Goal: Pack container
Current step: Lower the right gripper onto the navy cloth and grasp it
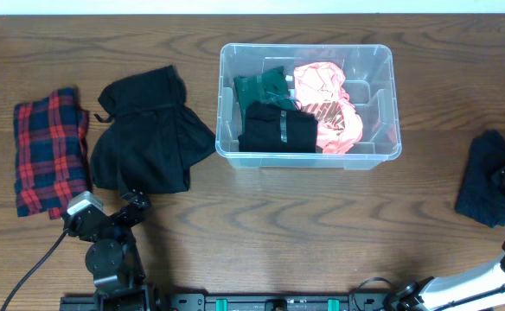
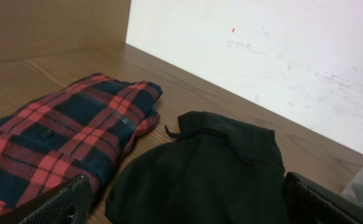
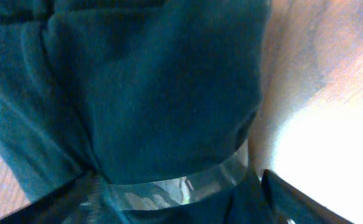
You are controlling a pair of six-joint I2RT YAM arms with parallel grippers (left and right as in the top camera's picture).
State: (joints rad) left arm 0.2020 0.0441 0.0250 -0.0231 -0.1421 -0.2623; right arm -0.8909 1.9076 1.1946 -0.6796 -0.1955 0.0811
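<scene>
Dark wood-grain table (image 1: 278, 225) fills your overhead view, and a pale wall (image 2: 262, 62) stands behind it in the left wrist view. Your large rectangular clear plastic container (image 1: 309, 161) sits upright and open-topped on the far half of the table, a little right of centre. Inside it lie three things:
- a dark green folded garment (image 1: 261, 88) at the far left
- a pink crumpled garment (image 1: 329, 104) to the right
- a black folded garment with a grey stripe (image 1: 277, 130) at the near left, touching both others

Just left of the container, a black crumpled garment (image 1: 149, 134) lies on the table, with a red-and-navy plaid shirt (image 1: 49, 151) beside it. Your left gripper (image 2: 194, 208) hovers at the near edge of that black garment, its fingers spread wide with nothing between them.

Well off to the right, a dark blue bundled cloth (image 1: 486, 177) lies by the table edge. Your right gripper (image 3: 178, 208) is down on it, and cloth fills the space between its fingers. You cannot tell whether the cloth is gripped.
</scene>
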